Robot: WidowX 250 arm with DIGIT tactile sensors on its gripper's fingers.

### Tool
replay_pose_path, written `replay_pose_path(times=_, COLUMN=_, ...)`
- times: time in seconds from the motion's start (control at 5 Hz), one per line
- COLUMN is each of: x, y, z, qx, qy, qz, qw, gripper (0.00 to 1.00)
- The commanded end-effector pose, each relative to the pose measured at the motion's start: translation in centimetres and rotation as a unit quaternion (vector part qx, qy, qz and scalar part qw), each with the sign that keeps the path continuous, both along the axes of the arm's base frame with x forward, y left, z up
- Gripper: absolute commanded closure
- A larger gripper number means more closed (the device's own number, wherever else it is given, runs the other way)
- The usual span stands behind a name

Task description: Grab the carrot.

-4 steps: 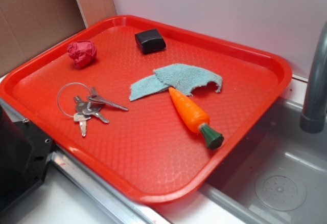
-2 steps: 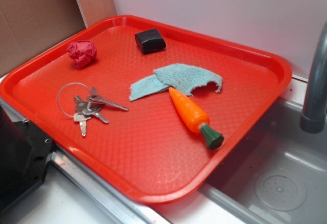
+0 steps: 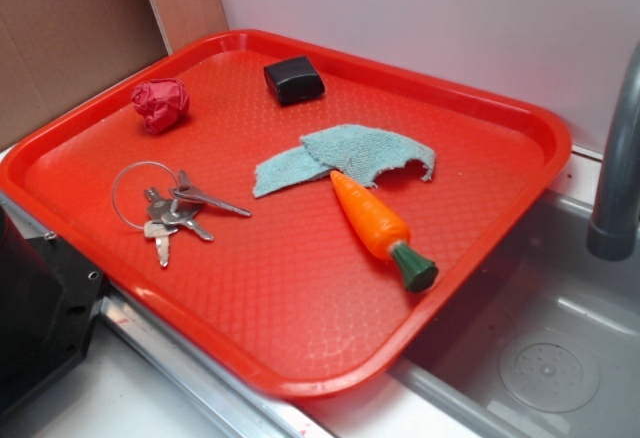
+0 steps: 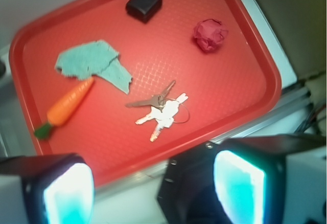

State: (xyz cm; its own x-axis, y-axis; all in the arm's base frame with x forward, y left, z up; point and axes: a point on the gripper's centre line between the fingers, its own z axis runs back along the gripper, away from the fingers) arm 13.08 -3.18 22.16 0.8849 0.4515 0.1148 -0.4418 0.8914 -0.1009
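Your fingers [image 4: 69, 196] stand wide apart and hold nothing, well short of the carrot [image 3: 378, 226], which lies on the red tray [image 3: 500, 108], tip touching the blue cloth [image 3: 350, 153].

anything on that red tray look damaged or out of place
Only the pale teal cloth scrap: its edges are ragged, as if torn, and it overlaps the pointed tip of the glossy orange toy carrot. The crumpled red paper ball looks like litter. Nothing has spilled.
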Motion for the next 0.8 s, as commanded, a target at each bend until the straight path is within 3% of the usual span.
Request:
replay_pose_path(times=0.0, x=3.5, y=-4.0, z=-3.0, qx=-0.064, qy=-0.011, qz=0.228, qw=0.971, gripper=0.0)
replay_pose_path(times=0.2, x=5.2, y=-6.1, z=-5.0, qx=-0.088, qy=-0.001, qz=0.267, qw=0.96, gripper=0.0)
replay_pose_path(times=0.6, x=7.6, y=-8.9, z=-11.1, qx=-0.069, qy=0.023, qz=0.326, qw=0.942, gripper=0.0)
